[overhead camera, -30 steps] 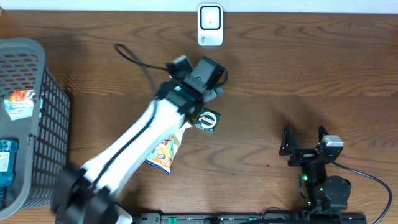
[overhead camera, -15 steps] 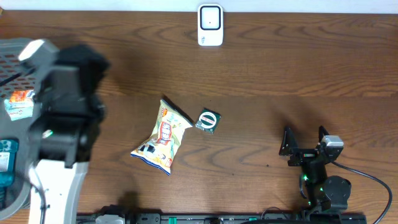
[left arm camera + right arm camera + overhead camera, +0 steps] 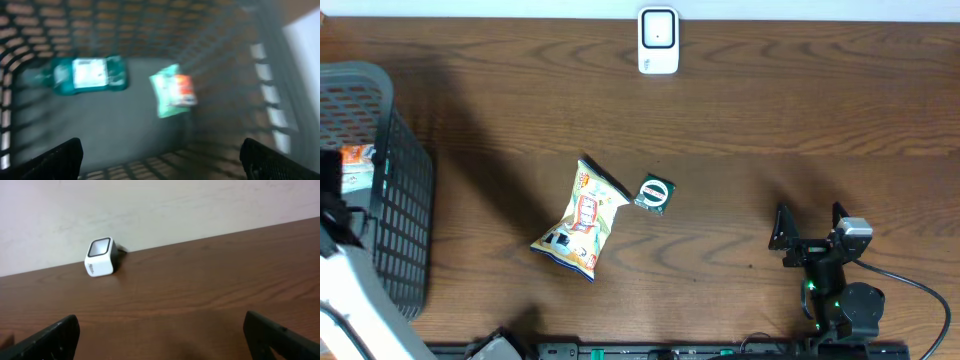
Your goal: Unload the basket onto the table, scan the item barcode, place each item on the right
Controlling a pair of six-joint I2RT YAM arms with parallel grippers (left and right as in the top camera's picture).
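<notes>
**Left arm swings off the desk and over to the basket**

Since a moment ago, the left arm has gone from the middle of the desk to the basket (image 3: 405, 200) on the left side. It now looks down into it.

A packet and a bottle lie flat on the basket floor. The light green packet (image 3: 172, 90) has a red patch. It sits almost in the middle between the left fingers (image 3: 55, 160), a bit ahead of them. Its long side points away from the camera, so the fingers could close across its thin side. The teal bottle (image 3: 90, 75) with a white label lies off to the left. Its long side runs sideways, so I think the wrist would need to turn for that one. The view is blurry, so I cannot read any barcode.

The left fingers are spread wide and hold nothing. I think the green packet is the easy pick.

Out on the desk (image 3: 770, 110) lie a snack bag (image 3: 582, 220) and a small round green thing (image 3: 654, 193), just beside each other. The white scanner (image 3: 658, 40) stands at the far edge.

The right fingers (image 3: 782, 228) are spread too and empty. They rest well apart from the basket, so the left arm is nearer.
</notes>
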